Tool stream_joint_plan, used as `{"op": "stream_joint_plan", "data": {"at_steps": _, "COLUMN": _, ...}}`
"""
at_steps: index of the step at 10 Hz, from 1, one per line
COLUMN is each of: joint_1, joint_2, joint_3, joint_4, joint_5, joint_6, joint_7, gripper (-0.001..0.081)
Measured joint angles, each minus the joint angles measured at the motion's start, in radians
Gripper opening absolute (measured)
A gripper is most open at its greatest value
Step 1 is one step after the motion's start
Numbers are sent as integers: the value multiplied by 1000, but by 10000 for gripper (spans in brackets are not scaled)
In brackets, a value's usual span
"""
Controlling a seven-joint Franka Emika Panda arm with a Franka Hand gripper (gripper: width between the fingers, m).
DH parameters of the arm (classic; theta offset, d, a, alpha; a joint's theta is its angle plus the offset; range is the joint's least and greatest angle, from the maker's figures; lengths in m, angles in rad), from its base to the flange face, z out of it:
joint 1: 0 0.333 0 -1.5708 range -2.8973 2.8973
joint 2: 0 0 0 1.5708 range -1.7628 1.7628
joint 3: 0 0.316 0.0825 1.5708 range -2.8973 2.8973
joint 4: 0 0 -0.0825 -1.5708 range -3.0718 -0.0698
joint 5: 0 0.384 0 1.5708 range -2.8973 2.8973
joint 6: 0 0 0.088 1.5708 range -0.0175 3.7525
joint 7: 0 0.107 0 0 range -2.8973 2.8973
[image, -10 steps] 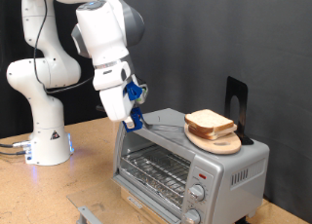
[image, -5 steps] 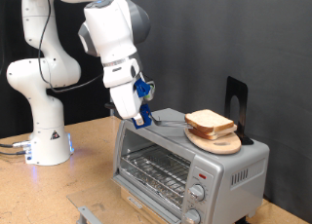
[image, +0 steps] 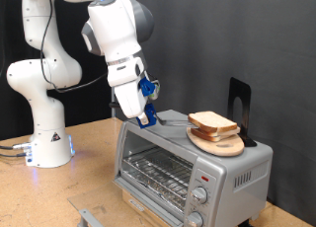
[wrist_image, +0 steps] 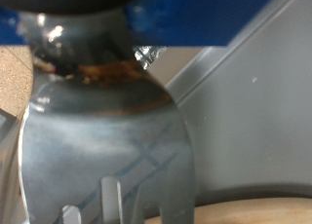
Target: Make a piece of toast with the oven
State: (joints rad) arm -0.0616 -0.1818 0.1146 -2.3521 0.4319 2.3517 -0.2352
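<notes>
Now gripper (image: 146, 116) hangs above oven (image: 188, 168) top, toast (image: 212, 122) toward exterior view's right; jaw state unclear, apparently gripping a fork (wrist_image: 102, 136).

White arm bends down, claw (image: 145, 116) angled toward exterior view's right.
</notes>
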Motion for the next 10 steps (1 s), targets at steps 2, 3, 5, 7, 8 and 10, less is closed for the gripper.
{"op": "stream_joint_plan", "data": {"at_steps": 2, "joint_1": 0, "joint_2": 0, "joint_3": 5, "joint_4": 3, "joint_5": 0, "joint_6": -3, "joint_7": 4, "gripper": 384}}
{"op": "stream_joint_plan", "data": {"at_steps": 3, "joint_1": 0, "joint_2": 0, "joint_3": 8, "joint_4": 5, "joint_5": -2, "joint_6": -8, "joint_7": 6, "gripper": 384}}
{"op": "stream_joint_plan", "data": {"at_steps": 5, "joint_1": 0, "joint_2": 3, "joint_3": 17, "joint_4": 16, "joint_5": -20, "joint_6": -45, "joint_7": 32, "gripper": 384}}
{"op": "stream_joint_plan", "data": {"at_steps": 7, "joint_1": 0, "joint_2": 8, "joint_3": 27, "joint_4": 28, "joint_5": -37, "joint_6": -65, "joint_7": 67, "gripper": 384}}
{"op": "stream_joint_plan", "data": {"at_steps": 8, "joint_1": 0, "joint_2": 15, "joint_3": 32, "joint_4": 36, "joint_5": -38, "joint_6": -67, "joint_7": 78, "gripper": 384}}
{"op": "stream_joint_plan", "data": {"at_steps": 10, "joint_1": 0, "joint_2": 33, "joint_3": 39, "joint_4": 56, "joint_5": -40, "joint_6": -71, "joint_7": 98, "gripper": 384}}
